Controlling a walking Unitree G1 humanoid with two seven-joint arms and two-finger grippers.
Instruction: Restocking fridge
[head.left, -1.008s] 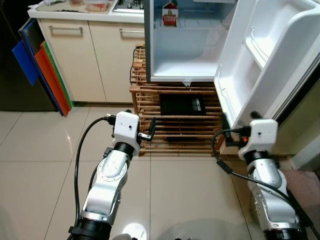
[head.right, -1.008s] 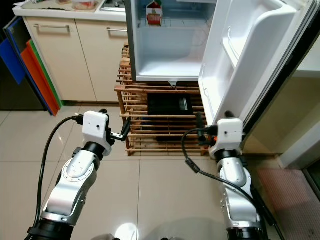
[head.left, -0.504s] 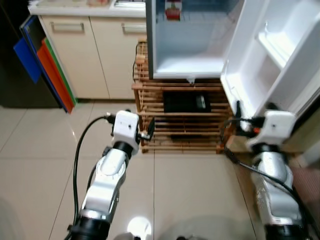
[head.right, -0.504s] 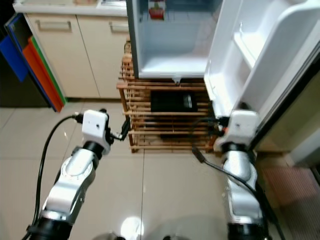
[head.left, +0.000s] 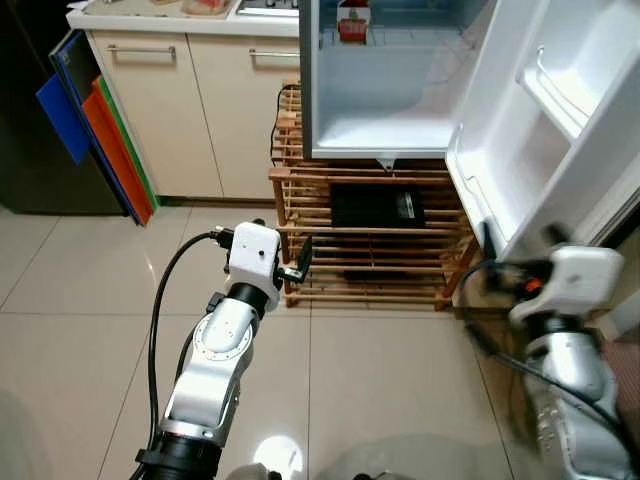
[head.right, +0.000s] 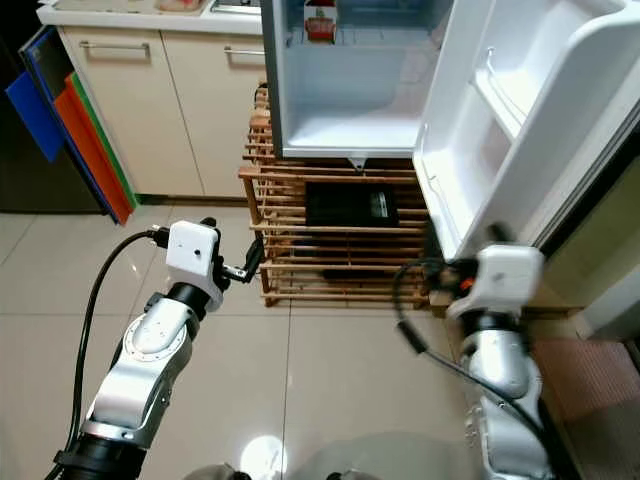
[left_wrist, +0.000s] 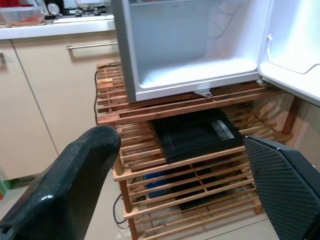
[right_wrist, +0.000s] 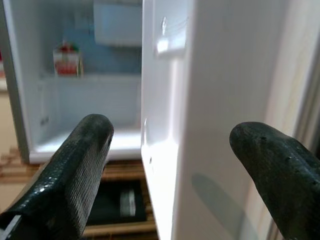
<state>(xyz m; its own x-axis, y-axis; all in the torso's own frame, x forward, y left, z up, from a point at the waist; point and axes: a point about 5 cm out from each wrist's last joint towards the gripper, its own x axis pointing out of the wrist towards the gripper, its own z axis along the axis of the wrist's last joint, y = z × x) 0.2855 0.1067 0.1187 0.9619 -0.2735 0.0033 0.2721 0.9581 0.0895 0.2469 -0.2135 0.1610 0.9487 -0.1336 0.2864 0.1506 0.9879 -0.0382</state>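
A small fridge (head.left: 380, 130) stands on a wooden slatted rack (head.left: 290, 175), its door (head.left: 540, 150) swung wide to the right. On its inner shelf sits a red and white carton (head.left: 351, 22), which also appears as the carton (right_wrist: 67, 59) in the right wrist view. My left gripper (head.left: 303, 258) hangs open and empty before the rack's left side; the left gripper (left_wrist: 180, 150) faces the rack and the fridge floor. My right gripper (head.left: 492, 262), blurred, is low by the door's bottom edge. The right gripper (right_wrist: 170, 132) is open, with the door's edge ahead of it.
A black box (head.left: 375, 205) lies on the rack's shelf beneath the fridge. Cream cabinets (head.left: 150, 110) under a countertop (head.left: 200, 12) run to the left of the fridge. Blue, orange and green boards (head.left: 90, 130) lean at the far left. The tiled floor (head.left: 90, 300) is glossy.
My right arm has moved to the right along the open door and is blurred. The view has shifted a little. The left arm has held its place.
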